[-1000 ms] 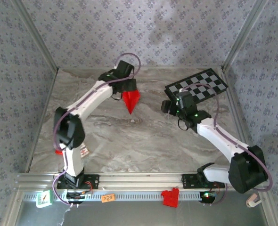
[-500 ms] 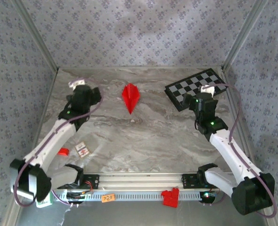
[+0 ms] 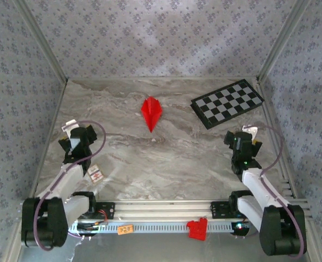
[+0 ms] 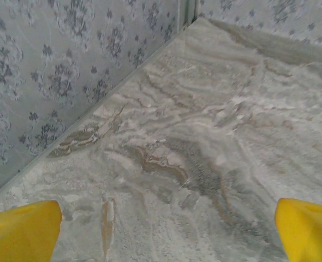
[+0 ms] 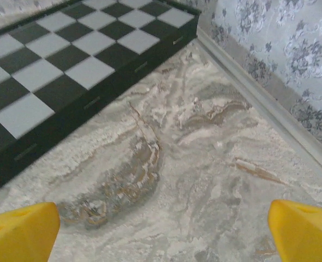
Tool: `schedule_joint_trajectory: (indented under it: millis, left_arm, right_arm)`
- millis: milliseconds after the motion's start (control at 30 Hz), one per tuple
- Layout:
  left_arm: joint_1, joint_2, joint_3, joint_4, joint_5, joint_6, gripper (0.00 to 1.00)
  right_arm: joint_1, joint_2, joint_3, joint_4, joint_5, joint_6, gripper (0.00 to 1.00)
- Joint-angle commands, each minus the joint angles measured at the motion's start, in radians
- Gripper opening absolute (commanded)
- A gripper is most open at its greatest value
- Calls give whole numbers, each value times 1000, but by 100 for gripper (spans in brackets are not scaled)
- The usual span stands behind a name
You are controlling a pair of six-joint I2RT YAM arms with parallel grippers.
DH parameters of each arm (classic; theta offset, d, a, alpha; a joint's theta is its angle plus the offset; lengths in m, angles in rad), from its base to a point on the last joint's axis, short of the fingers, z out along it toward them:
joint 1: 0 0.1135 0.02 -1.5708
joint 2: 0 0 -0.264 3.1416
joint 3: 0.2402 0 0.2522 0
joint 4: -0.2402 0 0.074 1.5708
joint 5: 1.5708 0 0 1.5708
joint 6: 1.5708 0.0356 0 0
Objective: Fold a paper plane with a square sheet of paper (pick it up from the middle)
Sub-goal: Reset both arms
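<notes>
Overhead camera looked down from behind, wrist cameras sat close over the table (image 4: 204, 136), the right sharing the checkered board (image 5: 52, 71)

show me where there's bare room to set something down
Widest bare marble: the middle, between the paper plane, the left gripper and the right gripper. The far-left corner is free too. Crowded: far right, by the checkered board.

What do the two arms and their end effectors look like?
The left arm and right arm have white link shells, black joints and black wrist housings. A thin purple cable loops along each. The end effector fingers are bright yellow with blunt, wedge-shaped tips.
</notes>
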Motion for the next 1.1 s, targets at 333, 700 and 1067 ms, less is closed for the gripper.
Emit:
schedule_joint_trajectory:
  millis: [333,700,1067]
  left_arm:
    - [36,256,-115,627,340,213,100]
    - [55,479,-85,768,451,233,100]
    - [53,506,30,575,414,221,100]
  right_arm:
    - [-96,275,-45,541,-291,-181,100]
    - [-112,525,2,728,-426,-208,100]
    - [-92,588,82,636,-391,-218,100]
